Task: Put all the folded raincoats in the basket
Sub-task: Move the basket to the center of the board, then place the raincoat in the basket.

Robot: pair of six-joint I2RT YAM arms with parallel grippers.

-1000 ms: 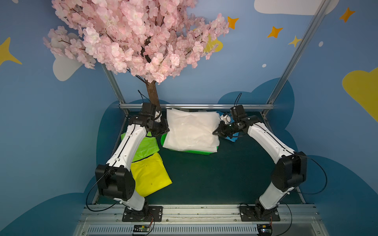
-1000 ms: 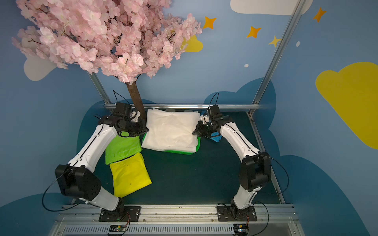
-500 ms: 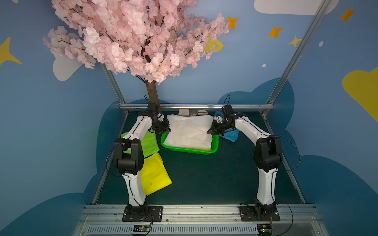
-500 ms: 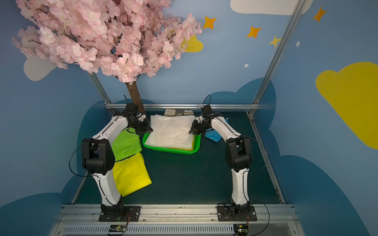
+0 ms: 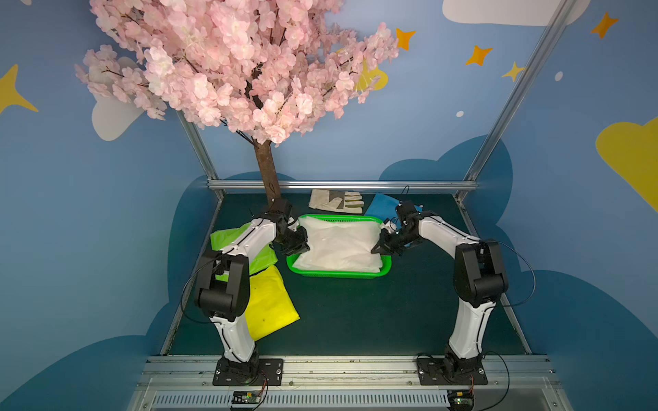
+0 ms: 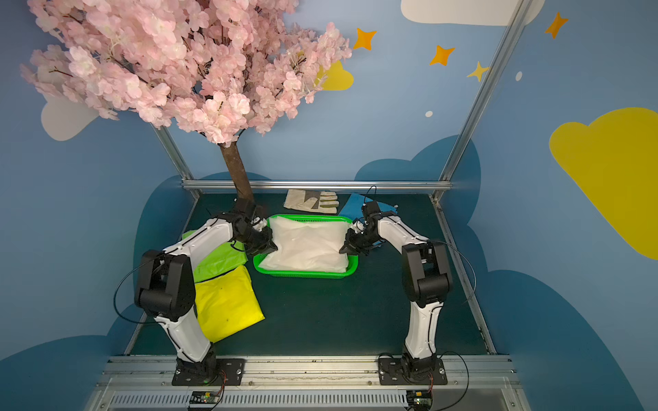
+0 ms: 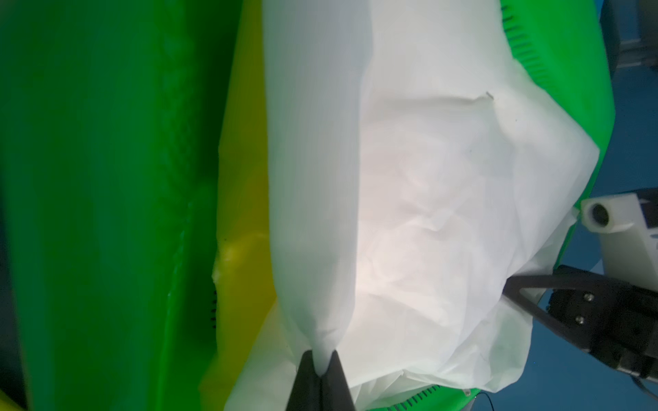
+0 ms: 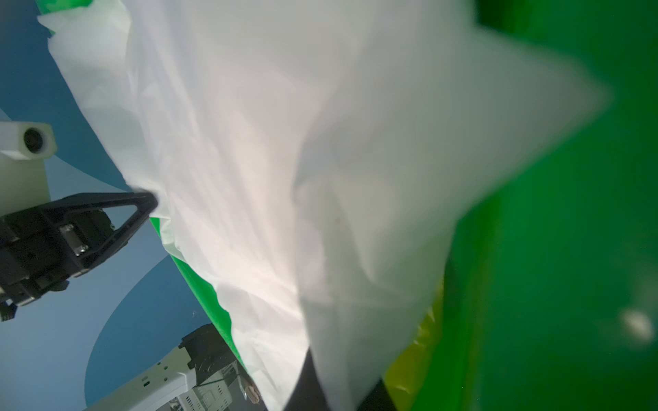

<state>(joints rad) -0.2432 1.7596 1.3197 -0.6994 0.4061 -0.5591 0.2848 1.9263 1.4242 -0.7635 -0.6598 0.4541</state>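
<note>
Centre frame: your left gripper (image 5: 303, 245) and right gripper (image 5: 376, 249) are pinching the white folded plastic raincoat (image 5: 340, 245); uneven release risks spilling over the green mesh basket (image 5: 334, 274).

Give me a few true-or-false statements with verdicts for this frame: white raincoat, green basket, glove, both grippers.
1. The white raincoat sits in the basket. True.
2. The left gripper is open and clear of the raincoat. False: its fingers are shut on the raincoat's edge.
3. The right gripper pinches the raincoat's opposite side. True.
4. The glove lies in front of the basket, near the arm bases. False: it lies behind the basket.
</note>
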